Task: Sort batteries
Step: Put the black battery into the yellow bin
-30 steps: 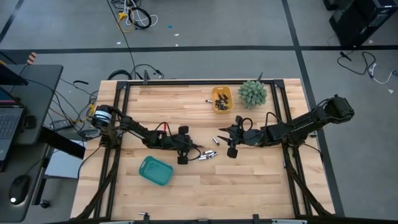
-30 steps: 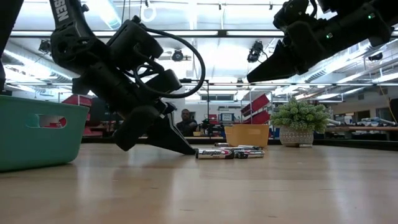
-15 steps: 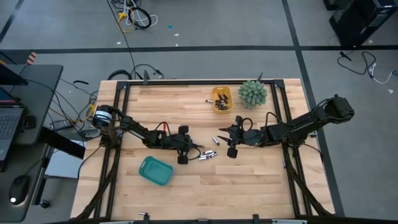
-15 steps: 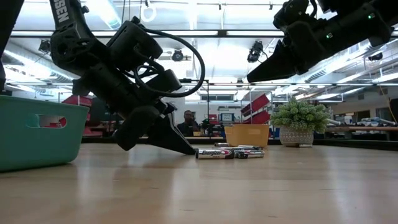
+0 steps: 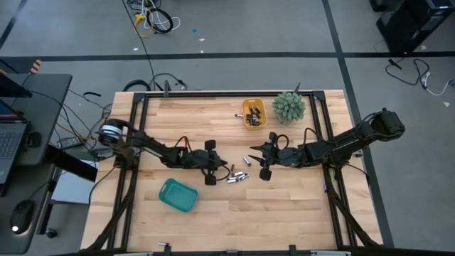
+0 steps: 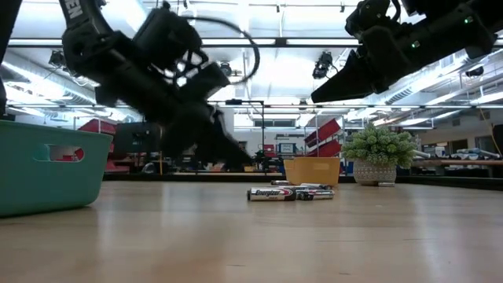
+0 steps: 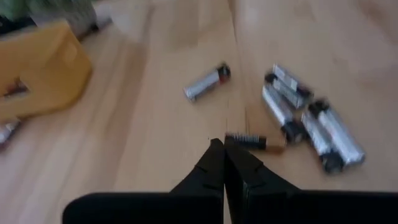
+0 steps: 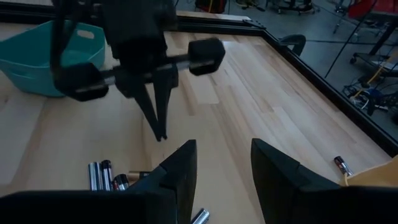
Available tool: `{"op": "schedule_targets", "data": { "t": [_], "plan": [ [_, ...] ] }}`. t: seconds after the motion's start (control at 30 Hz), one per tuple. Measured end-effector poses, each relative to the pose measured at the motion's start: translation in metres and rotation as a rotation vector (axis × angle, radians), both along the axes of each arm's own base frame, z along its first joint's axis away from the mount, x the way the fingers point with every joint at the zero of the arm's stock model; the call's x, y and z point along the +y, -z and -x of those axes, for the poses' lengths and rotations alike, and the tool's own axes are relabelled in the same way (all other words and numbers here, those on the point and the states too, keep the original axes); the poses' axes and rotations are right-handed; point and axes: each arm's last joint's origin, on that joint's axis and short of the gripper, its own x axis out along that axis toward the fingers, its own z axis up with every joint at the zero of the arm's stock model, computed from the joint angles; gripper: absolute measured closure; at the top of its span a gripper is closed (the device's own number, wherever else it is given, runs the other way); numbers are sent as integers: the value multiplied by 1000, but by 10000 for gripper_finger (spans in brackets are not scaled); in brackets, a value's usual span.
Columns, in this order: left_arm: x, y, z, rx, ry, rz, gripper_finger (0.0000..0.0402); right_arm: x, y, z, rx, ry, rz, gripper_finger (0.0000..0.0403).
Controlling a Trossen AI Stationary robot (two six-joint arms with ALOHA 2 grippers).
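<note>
Several batteries lie on their sides in a loose cluster mid-table, also seen in the low view and the left wrist view. One silvery battery lies apart, and a small dark one lies just ahead of my left fingertips. My left gripper is shut with nothing between its fingers, and slants down above the table just left of the cluster. My right gripper hangs open above the table to the cluster's right.
A yellow tray with batteries in it stands at the far edge, beside a small potted plant. A teal tray sits near left of the cluster. Bare wood lies toward the near edge.
My left gripper has risen off the table beside the battery cluster and tipped its fingers closer to level, staying shut. The batteries have kept their places.
</note>
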Motion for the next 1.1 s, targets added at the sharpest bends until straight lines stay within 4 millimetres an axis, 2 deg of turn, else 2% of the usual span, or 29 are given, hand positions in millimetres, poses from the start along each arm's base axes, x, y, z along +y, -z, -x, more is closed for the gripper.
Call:
{"op": "schedule_targets", "data": {
  "t": [0.13, 0.33, 0.7, 0.87, 1.1],
  "plan": [
    [0, -12, 1, -42, 21, -15, 401, 0, 0, 0, -1, 0, 0, 266],
    [1, -11, -1, -59, 11, 68, 392, 0, -1, 0, -12, 8, -18, 266],
    [-2, 11, -7, -101, -131, 260, 328, -1, -1, 0, -29, 52, -19, 266],
    [-9, 18, -12, -117, -109, 270, 291, -1, -1, 0, -29, 51, -19, 266],
    [-15, 22, -25, -133, -175, 257, 237, 0, -1, 0, -35, 56, -35, 266]
  ]
}}
